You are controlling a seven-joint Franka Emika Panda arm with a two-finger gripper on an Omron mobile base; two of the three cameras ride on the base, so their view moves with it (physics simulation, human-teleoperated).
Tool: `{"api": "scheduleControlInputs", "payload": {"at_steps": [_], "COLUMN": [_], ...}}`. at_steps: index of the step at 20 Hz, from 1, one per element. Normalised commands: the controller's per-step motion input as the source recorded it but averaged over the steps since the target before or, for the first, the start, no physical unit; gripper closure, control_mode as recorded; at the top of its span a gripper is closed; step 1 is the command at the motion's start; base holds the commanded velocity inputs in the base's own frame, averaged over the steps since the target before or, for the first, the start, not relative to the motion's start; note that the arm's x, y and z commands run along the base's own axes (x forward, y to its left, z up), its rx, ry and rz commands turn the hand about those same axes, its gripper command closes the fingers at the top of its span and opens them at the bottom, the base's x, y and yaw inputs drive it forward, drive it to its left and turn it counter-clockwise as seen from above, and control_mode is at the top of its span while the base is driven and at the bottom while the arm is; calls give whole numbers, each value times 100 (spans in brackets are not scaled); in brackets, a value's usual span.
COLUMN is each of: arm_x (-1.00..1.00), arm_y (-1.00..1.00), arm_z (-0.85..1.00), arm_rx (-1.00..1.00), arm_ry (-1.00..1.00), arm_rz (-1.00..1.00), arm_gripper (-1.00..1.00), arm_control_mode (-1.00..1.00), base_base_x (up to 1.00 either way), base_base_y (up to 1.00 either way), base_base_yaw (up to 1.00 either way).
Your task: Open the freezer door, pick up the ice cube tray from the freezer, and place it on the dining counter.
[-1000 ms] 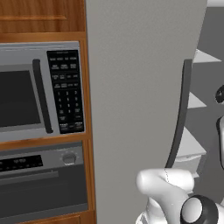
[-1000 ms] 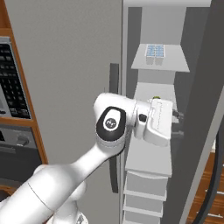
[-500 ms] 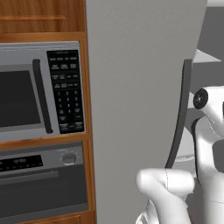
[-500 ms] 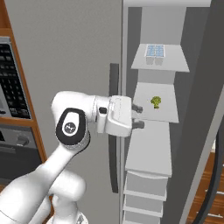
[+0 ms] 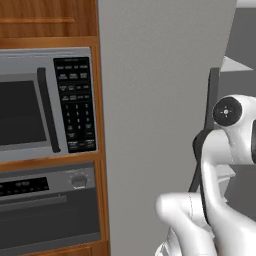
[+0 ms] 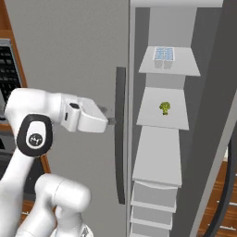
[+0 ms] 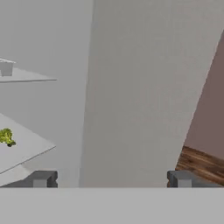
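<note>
The freezer stands open and the pincer is wide apart, holding nothing.

In the right base view the gripper (image 6: pixel 111 121) sits by the dark handle (image 6: pixel 120 134), and its tips are hard to make out against it, so I cannot tell if they touch. In the hand view the two fingertips (image 7: pixel 41 178) sit far apart with only grey wall between them. The ice cube tray (image 6: pixel 164 54) rests on the top white shelf inside the freezer (image 6: pixel 162 152), small and a bit blurry. A broccoli piece (image 6: pixel 164 108) lies on the shelf below. The freezer door (image 6: pixel 233 92) is cut off at the right edge. The arm hides part of the handle in the left base view.
</note>
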Motion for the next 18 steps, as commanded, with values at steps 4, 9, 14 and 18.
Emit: {"api": "scheduleControlInputs", "payload": {"at_steps": [4,9,14,18], "arm_x": [-6,-5,-7,-4], "arm_y": [81,54,36,6], "arm_z": [24,33,3,0], "arm_rx": [27,39,43,45], "arm_ry": [4,0,-10,-11], "arm_rz": [35,24,1,-3], "arm_gripper": [-100,-100,-100,-100], "arm_control_mode": [-100,-100,-100,-100], "base_base_x": [0,0,0,0], "base_base_y": [0,0,0,0], "base_base_yaw": [0,0,0,0]}}
